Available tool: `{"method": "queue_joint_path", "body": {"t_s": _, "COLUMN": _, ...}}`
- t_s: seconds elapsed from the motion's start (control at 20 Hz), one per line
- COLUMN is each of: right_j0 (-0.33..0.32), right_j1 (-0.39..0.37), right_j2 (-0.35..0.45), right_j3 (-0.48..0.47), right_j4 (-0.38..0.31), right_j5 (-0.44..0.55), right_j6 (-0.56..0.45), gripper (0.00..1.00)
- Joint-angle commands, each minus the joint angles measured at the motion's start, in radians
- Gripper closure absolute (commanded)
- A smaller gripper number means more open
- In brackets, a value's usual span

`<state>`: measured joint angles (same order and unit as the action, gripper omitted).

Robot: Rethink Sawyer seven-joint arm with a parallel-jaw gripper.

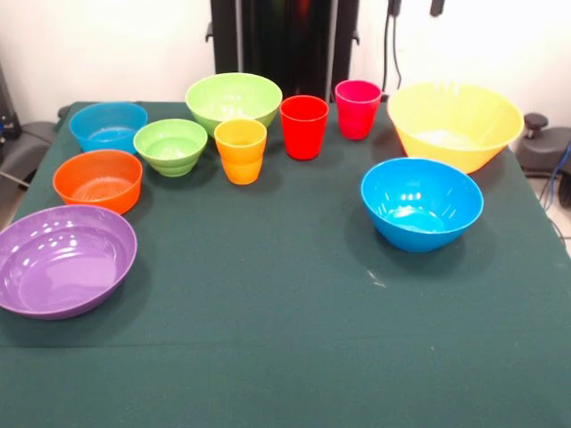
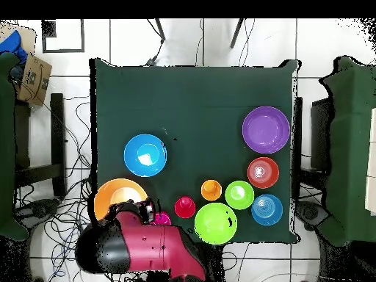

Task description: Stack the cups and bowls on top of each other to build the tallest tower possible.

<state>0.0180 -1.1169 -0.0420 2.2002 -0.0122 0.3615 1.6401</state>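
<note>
nothing is stacked yet; the cups (image 1: 303,126) and bowls (image 1: 234,96) stand apart on the table (image 1: 294,312); the gripper (image 2: 144,208) is empty, but we cannot tell if it is open or closed; next we pick a base bowl.

Bright, even overhead light, white glare spots on the glossy bowls (image 1: 420,202), soft shadows on the green cloth (image 1: 294,294).

Dark green cloth covers the worktop (image 1: 285,312); plain glossy bowls: purple (image 1: 62,260), orange (image 1: 97,180), yellow (image 1: 455,123); cups: red (image 1: 303,127), pink-magenta (image 1: 357,109).
</note>
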Motion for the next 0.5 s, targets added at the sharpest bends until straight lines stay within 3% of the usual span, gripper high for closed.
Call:
{"method": "queue_joint_path", "body": {"t_s": 0.05, "right_j0": -0.022, "right_j1": 0.211, "right_j2": 0.033, "right_j3": -0.04, "right_j4": -0.036, "right_j5": -0.109, "right_j6": 0.152, "gripper": 0.0}}
{"method": "queue_joint_path", "body": {"t_s": 0.25, "right_j0": -0.046, "right_j1": 0.329, "right_j2": 0.057, "right_j3": -0.094, "right_j4": -0.03, "right_j5": -0.171, "right_j6": 0.145, "gripper": 0.0}}
{"method": "queue_joint_path", "body": {"t_s": 0.5, "right_j0": -0.021, "right_j1": 0.453, "right_j2": 0.022, "right_j3": -0.163, "right_j4": -0.05, "right_j5": -0.236, "right_j6": 0.14, "gripper": 0.0}}
